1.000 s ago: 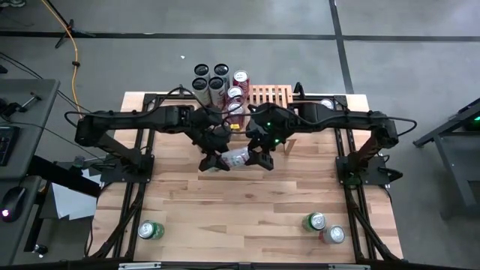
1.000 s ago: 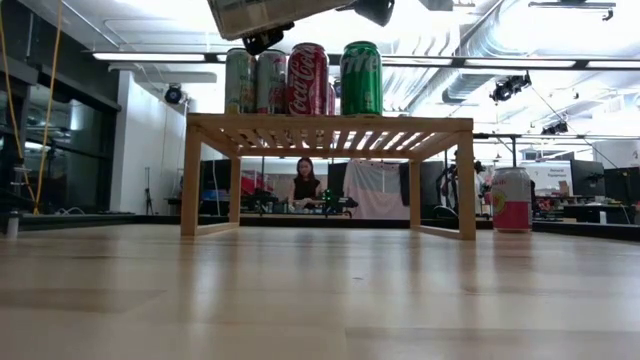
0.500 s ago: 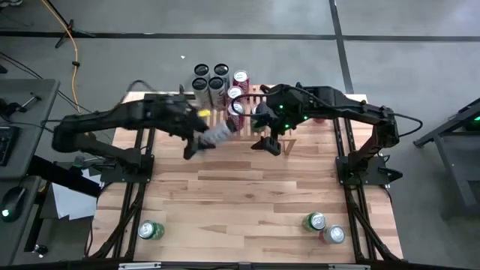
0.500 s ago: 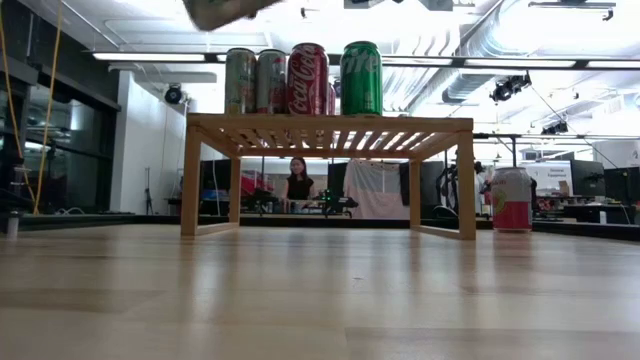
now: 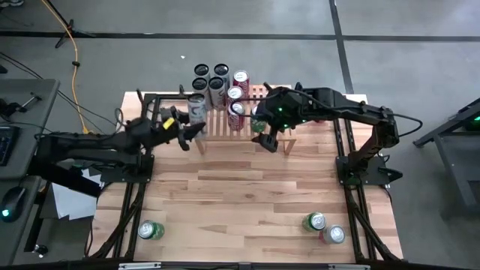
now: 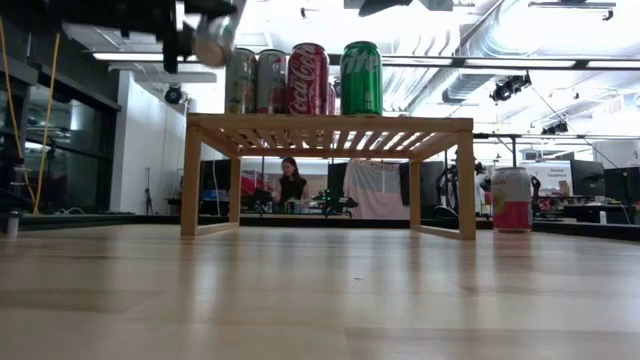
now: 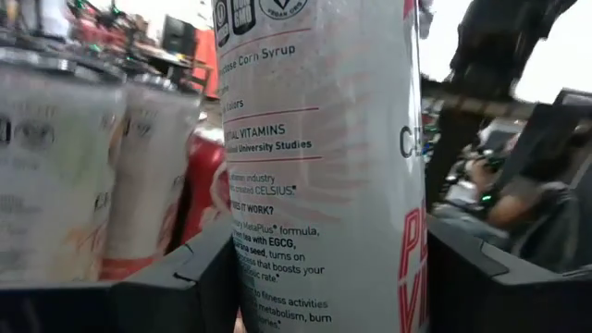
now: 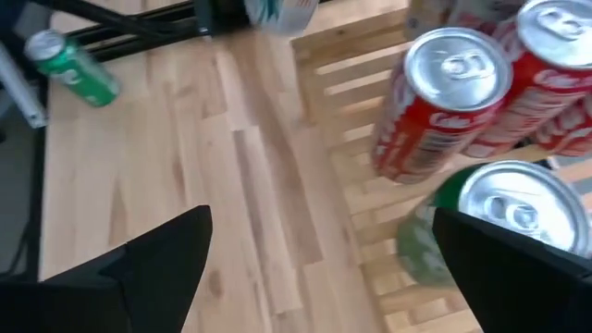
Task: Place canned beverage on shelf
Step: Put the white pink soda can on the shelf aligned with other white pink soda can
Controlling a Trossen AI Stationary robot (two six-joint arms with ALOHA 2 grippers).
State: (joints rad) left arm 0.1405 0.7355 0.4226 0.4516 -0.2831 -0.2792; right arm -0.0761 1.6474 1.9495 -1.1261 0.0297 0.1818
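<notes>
White Celsius can (image 7: 324,157) with red lettering is clamped in my left gripper (image 5: 182,126), hanging just off the left end of the light-wood slatted shelf (image 5: 270,96). Right gripper (image 5: 268,140) is wide open, empty, over the shelf's front edge. I'm worried about clipping the packed cans (image 5: 234,91) there and toppling them.

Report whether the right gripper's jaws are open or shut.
Open. In the right wrist view the right gripper has its two dark fingers spread far apart with only table and shelf between them, gripping nothing.
</notes>
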